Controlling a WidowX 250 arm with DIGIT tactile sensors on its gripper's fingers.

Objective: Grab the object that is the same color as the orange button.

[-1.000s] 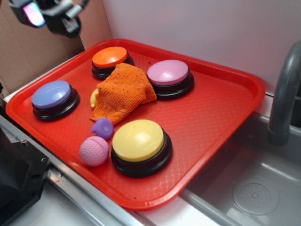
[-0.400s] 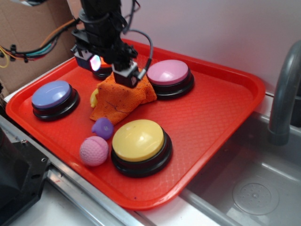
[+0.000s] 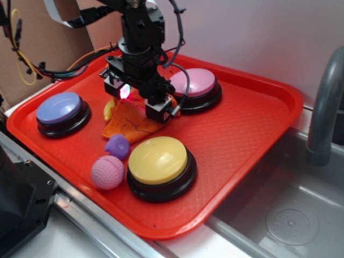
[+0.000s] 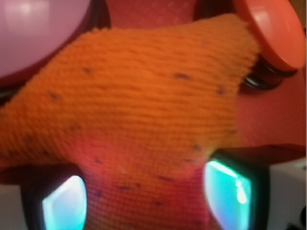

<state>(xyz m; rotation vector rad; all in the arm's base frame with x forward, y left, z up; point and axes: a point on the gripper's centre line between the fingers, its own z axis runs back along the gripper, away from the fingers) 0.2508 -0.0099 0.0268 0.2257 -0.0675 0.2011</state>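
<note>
The orange knitted cloth [image 3: 130, 123] with dark specks lies on the red tray [image 3: 252, 134], between the buttons. My gripper [image 3: 141, 102] is down over its upper part, open, with one finger on each side. In the wrist view the cloth [image 4: 144, 110] fills the frame and runs between the two glowing pads [image 4: 64, 203], with the gripper [image 4: 148, 196] straddling it. The orange button [image 4: 268, 28] shows at the top right of the wrist view, touching the cloth's corner; the arm hides it in the exterior view.
A pink button [image 3: 196, 81] sits just right of the gripper, a yellow button [image 3: 157, 159] in front, a blue button [image 3: 59, 106] at left. A pink ball [image 3: 107, 172], purple toy [image 3: 117, 145] and yellow toy [image 3: 109, 110] lie near the cloth. Sink [image 3: 301, 215] and faucet [image 3: 325, 107] are at right.
The arm has come in from the upper left and dropped onto the cloth. Its fingers now straddle the cloth's upper part, covering the orange button in the exterior view.
</note>
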